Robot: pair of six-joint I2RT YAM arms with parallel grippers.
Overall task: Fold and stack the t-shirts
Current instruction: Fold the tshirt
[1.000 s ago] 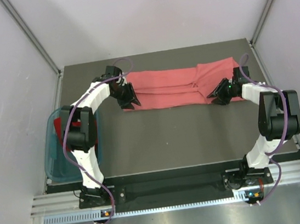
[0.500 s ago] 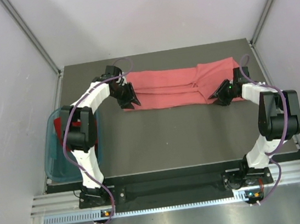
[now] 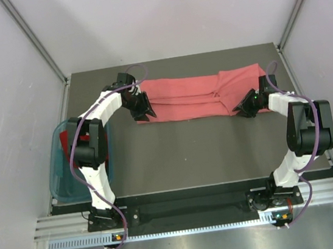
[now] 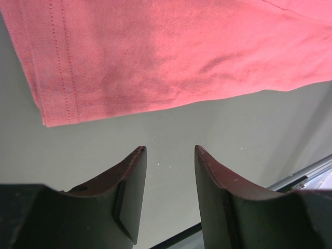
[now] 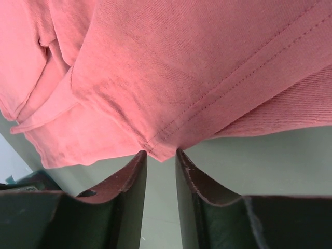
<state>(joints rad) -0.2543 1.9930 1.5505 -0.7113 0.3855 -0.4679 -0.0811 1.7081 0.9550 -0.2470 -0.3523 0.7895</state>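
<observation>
Salmon-pink t-shirt (image 3: 202, 95) is recorded as a long folded band lying flat across the 12 o'clock half of the dark table (image 3: 188, 152), its ends towards 9 and 3 o'clock.

Left gripper (image 3: 145, 112) is placed at the 9 o'clock end of the band. On the left wrist camera its jaws are seen moderately wide apart with only bare table between them. The stitched hem corner of the shirt lies just beyond the fingertips towards 11 o'clock, and no contact is seen.

Right gripper (image 3: 244, 105) is placed at the 3 o'clock end. On the right wrist camera its jaws are seen narrow, with a slim strip of table visible between them. A hemmed corner of the shirt sits right at the mouth of that gap, at 12 o'clock from the tips. No clamping of the cloth is seen.

Deep red t-shirt (image 3: 64, 140) is noted inside the teal basket (image 3: 59, 175) at the table's 9 o'clock edge, beside the left arm, well apart from the pink one.
</observation>
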